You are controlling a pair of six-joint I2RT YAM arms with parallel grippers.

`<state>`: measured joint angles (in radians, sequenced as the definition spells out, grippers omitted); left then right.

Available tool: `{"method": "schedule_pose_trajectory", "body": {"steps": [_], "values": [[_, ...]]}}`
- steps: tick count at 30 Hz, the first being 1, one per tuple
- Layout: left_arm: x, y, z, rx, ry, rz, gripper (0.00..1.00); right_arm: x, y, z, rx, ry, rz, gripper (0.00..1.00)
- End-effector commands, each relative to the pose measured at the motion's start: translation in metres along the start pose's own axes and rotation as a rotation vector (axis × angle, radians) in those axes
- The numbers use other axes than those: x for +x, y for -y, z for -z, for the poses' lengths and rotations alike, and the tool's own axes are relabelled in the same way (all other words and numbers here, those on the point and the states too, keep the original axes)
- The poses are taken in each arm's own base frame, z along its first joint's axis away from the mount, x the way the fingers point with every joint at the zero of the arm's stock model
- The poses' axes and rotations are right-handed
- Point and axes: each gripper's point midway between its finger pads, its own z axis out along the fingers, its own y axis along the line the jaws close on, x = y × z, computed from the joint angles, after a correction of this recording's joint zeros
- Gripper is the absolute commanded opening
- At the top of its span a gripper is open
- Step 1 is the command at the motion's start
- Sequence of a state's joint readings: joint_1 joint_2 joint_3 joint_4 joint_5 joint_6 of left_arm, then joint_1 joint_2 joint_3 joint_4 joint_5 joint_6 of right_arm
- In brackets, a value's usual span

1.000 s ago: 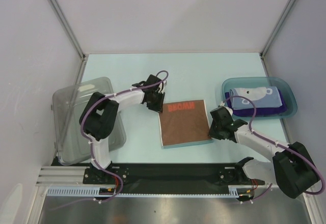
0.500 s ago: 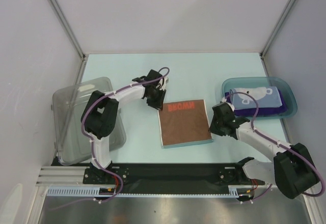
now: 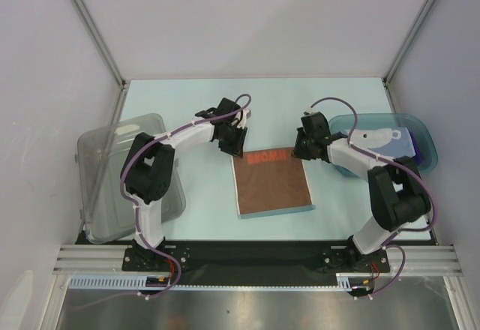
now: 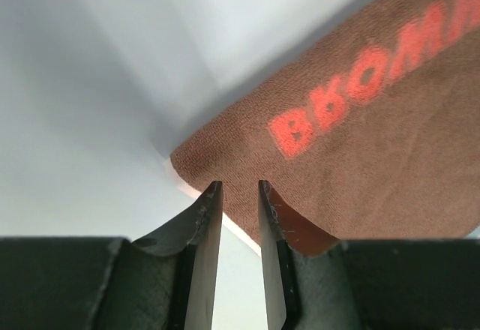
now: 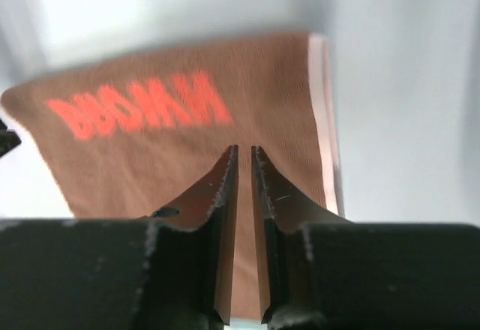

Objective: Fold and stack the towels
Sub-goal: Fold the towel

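Hovering at far corners of your brown towel [image 3: 271,184] — left gripper [image 4: 236,186], right gripper [image 5: 244,148] — both narrowly parted, gripping nothing.

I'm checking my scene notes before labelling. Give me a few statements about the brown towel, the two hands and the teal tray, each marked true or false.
1. The brown towel lies flat on the table with its red lettering facing up. True.
2. The left hand is over the teal tray. False: it is at the brown towel's far left corner, and the tray stands on the right side of the table.
3. A light blue towel with white print lies in the teal tray. True.
4. The right hand holds the brown towel up off the table. False: the towel lies flat, and this hand is at its far right corner.
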<state>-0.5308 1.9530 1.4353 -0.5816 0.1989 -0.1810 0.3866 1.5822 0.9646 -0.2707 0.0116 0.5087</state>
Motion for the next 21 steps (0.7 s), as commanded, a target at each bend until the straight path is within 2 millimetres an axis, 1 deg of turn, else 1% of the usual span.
{"method": "schedule_pose_trajectory", "body": {"steps": [1, 4, 7, 8, 12, 16, 19, 21], "values": [[-0.011, -0.006, -0.006, 0.004, 0.020, -0.004, 0.31, -0.019, -0.011, -0.020, -0.040, 0.027, 0.054, 0.16], [-0.006, -0.018, -0.013, -0.026, -0.003, 0.011, 0.30, -0.024, 0.001, -0.033, -0.015, 0.044, 0.041, 0.14], [-0.004, -0.026, -0.016, -0.050, -0.004, 0.013, 0.30, -0.023, 0.015, -0.042, 0.021, 0.052, 0.050, 0.13], [-0.005, -0.027, -0.017, -0.052, -0.001, 0.014, 0.30, -0.019, 0.018, -0.045, 0.024, 0.041, 0.053, 0.13], [-0.006, -0.032, -0.024, -0.066, -0.009, 0.018, 0.30, -0.016, 0.023, -0.051, 0.028, 0.027, 0.066, 0.13], [-0.002, -0.034, -0.030, -0.062, -0.025, 0.032, 0.30, -0.012, 0.027, -0.053, 0.038, 0.018, 0.075, 0.13], [-0.001, -0.031, -0.029, -0.048, -0.021, 0.029, 0.30, -0.010, 0.029, -0.055, 0.042, 0.008, 0.082, 0.14], [-0.007, -0.029, -0.020, -0.046, -0.001, 0.016, 0.30, -0.012, 0.028, -0.054, 0.041, 0.002, 0.094, 0.15]]}}
